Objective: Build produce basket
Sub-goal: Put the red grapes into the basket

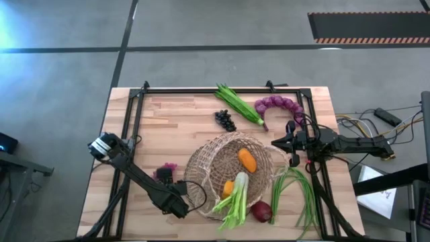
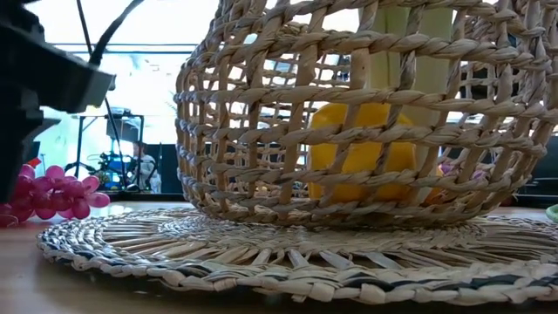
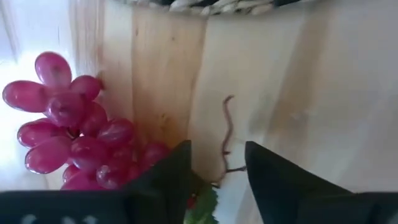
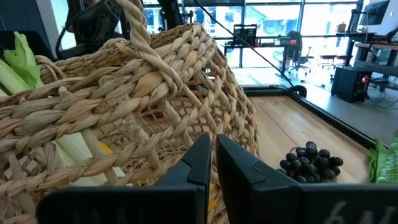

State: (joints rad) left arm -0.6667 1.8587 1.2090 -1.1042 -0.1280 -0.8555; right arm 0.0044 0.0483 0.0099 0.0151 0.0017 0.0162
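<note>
Basket (image 1: 222,161) at mid-desk, standing upright, mouth facing up, sitting on a flat woven mat (image 2: 288,257). Left hand (image 3: 217,171) low on the desk (image 1: 175,114) just left of the basket, fingers (image 3: 168,177) partly apart astride a thin brown stem (image 3: 227,134); whether they pinch it, cannot tell. Pink grapes (image 3: 74,134) lie touching the side of one finger; a scrap of green leaf (image 3: 205,202) shows between the fingers. Right hand (image 4: 211,158) at the basket's right rim, fingers together, tips against the weave; cannot tell if any strand is caught. Inside the basket: an orange pepper (image 1: 246,160) and a second one (image 1: 228,187), with a leek (image 1: 235,198) running out of the mouth toward the near edge. Red onion (image 1: 261,212) just beside the leek's tip, outside. Green beans (image 1: 299,191) fan out to the right of the basket, below the right arm. Dark grapes (image 1: 225,119) behind the basket, apart from it. Green pods (image 1: 238,104) lie slantwise at the far edge, with a purple onion string (image 1: 279,105) just to their right.
</note>
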